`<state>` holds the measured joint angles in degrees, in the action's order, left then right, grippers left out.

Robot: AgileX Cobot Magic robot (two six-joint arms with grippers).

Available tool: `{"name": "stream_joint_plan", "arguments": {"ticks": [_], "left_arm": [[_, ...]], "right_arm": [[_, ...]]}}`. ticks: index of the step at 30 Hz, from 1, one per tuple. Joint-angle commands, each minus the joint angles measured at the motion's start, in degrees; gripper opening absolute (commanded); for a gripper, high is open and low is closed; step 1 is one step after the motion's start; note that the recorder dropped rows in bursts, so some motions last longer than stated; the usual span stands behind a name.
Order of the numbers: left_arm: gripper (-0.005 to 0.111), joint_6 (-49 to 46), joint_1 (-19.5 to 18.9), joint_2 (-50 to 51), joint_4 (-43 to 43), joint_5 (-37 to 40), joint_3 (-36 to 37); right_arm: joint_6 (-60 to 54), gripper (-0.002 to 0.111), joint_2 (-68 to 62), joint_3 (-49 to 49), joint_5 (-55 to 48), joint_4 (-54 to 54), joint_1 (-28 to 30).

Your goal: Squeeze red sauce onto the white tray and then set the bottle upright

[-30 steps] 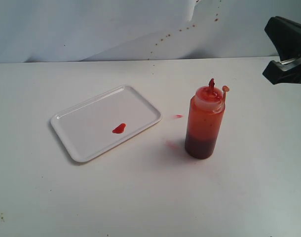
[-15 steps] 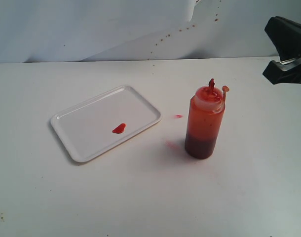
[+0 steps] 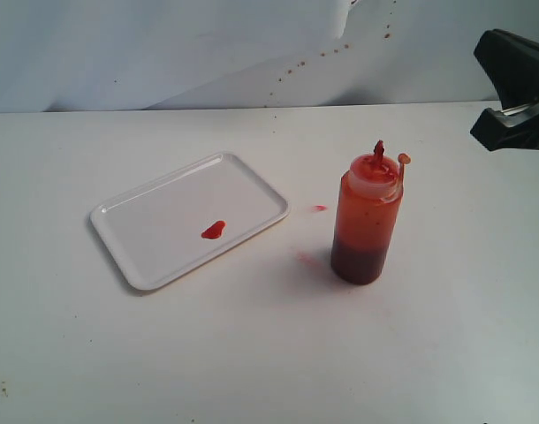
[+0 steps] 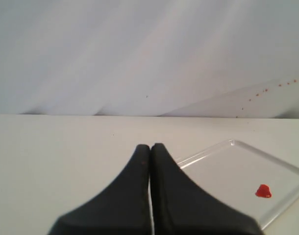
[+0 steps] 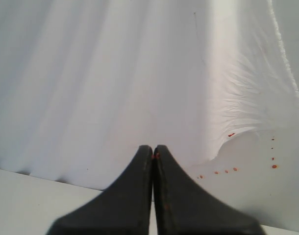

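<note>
On the white table (image 3: 252,353) we see nothing moved since a second ago. The white tray (image 3: 155,221) lies flat on the left with a small blob of red sauce (image 3: 213,230) in it. Near it the bottle (image 3: 367,221) stands upright, darker at its bottom. The left gripper (image 4: 150,147) and the right gripper (image 5: 153,148) are each pressed together, holding nothing. A tiny red spot (image 3: 319,208) lies between tray and bottle.

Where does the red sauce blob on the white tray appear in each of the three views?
Exterior view: the red sauce blob lies on the white tray, left of the upright bottle.
Left wrist view: the blob lies on the tray.
Right wrist view: it is not in this picture.
Shared landmark: the red spots on the backdrop show in all three.
</note>
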<state>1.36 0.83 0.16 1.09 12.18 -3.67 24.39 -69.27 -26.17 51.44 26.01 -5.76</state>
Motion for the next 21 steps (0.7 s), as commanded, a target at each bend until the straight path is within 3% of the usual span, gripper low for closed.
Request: {"name": "stream_joint_plan", "arguments": {"ticks": [1,21], "left_arm": [[0.0,-1.36,-0.02,-0.16,1.12,0.21,3.61],[0.0,-4.89,-0.02,-0.16,-0.75,7.1,3.67]], "right_arm": [[-0.41,0.0,0.33,0.33,0.09,-0.09,-0.09],[-0.41,0.0,0.33,0.33,0.09,-0.09,-0.09]]}}
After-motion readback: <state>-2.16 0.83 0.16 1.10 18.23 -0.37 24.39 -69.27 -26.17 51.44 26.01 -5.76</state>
